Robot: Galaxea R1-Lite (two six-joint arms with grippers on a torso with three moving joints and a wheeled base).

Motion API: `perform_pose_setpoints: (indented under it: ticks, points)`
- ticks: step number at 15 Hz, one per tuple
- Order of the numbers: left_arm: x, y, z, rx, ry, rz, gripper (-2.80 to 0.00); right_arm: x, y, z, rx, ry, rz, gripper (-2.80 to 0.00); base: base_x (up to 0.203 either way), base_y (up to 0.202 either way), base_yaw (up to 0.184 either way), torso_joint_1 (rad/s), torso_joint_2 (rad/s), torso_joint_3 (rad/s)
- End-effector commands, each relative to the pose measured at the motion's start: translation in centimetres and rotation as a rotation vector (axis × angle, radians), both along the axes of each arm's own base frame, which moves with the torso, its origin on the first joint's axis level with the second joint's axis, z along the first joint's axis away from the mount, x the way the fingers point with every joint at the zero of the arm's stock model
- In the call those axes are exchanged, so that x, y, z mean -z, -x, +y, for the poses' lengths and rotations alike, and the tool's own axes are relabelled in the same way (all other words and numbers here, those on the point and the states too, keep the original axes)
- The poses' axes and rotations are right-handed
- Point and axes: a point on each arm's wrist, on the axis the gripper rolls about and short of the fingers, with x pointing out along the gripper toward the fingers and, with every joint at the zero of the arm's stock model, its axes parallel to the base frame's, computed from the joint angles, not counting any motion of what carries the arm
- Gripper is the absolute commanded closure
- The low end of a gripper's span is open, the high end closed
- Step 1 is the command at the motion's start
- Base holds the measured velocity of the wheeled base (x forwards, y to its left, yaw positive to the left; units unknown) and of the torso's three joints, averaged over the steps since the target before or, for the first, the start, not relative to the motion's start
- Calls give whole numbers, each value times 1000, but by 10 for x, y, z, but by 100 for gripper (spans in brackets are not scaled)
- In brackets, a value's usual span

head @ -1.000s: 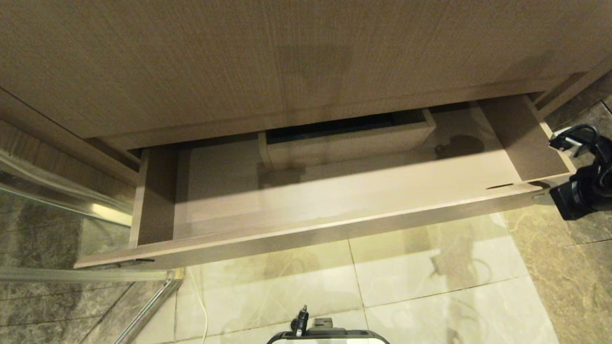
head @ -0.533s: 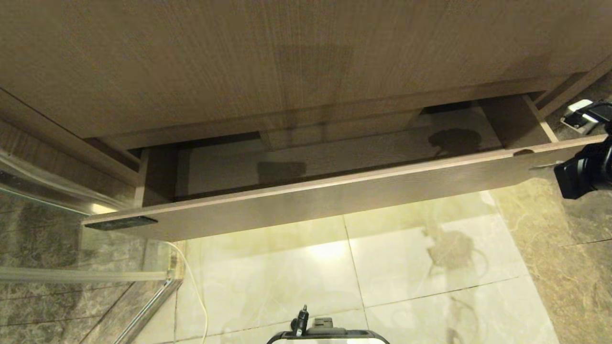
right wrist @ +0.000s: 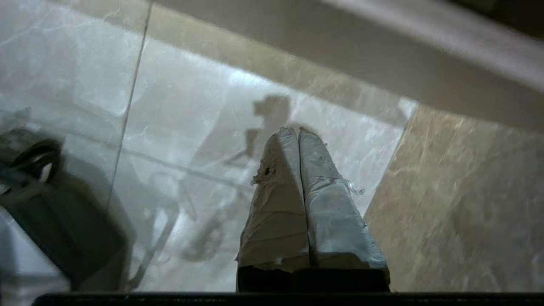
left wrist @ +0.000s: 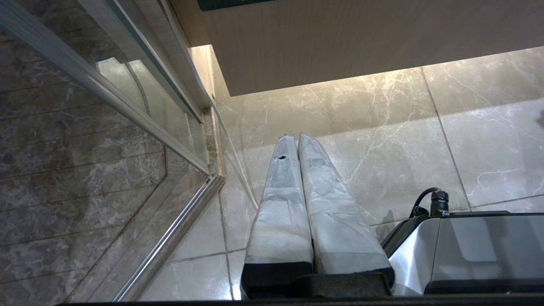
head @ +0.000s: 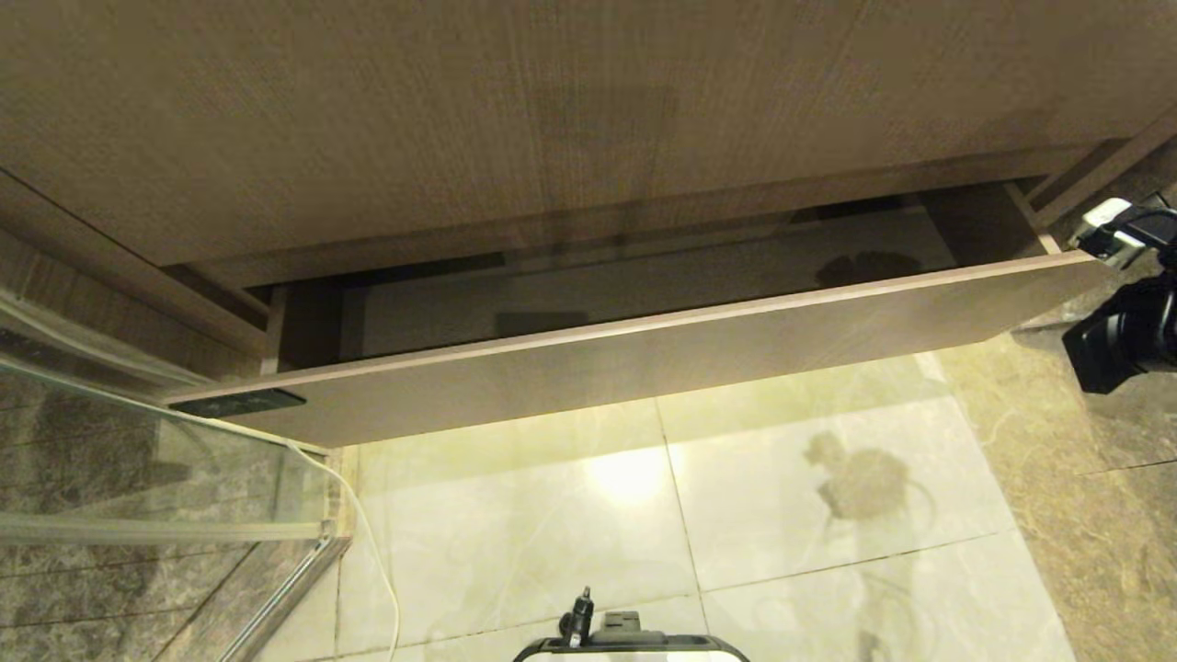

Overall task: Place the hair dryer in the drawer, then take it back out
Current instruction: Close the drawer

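The drawer [head: 644, 363] is mostly pushed in under the taller wood-grain panel [head: 552, 119]. Only a narrow dark strip of its inside [head: 644, 285] shows, and no hair dryer is in view. My right arm [head: 1126, 336] hangs just off the drawer's right end. In the right wrist view my right gripper [right wrist: 296, 129] is shut and empty above the floor, with the drawer front [right wrist: 382, 55] beyond it. My left gripper [left wrist: 295, 137] is parked low, shut and empty, pointing at the floor below the drawer front [left wrist: 340, 42].
A glass shower partition with a metal frame [head: 138, 460] stands at the left, close to the drawer's left end. A thin white cable [head: 368, 542] runs down the pale tiled floor. My base [head: 630, 644] is at the bottom; darker marble floor [head: 1085, 552] lies to the right.
The drawer has slid back into the cabinet, so the boxed cutout and most of the floor inside are now covered. My right arm at its right end has moved back with it.
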Motion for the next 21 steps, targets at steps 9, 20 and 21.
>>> perform_pose_setpoints:
  ticks: [9,20,21]
  points:
    - [0,0,0,0,0,1,0,-7,-66,-14,-11,48,-210,0,0,0,0,0,0,0]
    - [0,0,0,0,0,1,0,-11,-37,-4,-100,-27,-148,0,0,0,0,0,0,0]
    - [0,0,0,0,0,1,0,-16,-26,1,-98,-49,-133,0,0,0,0,0,0,0]
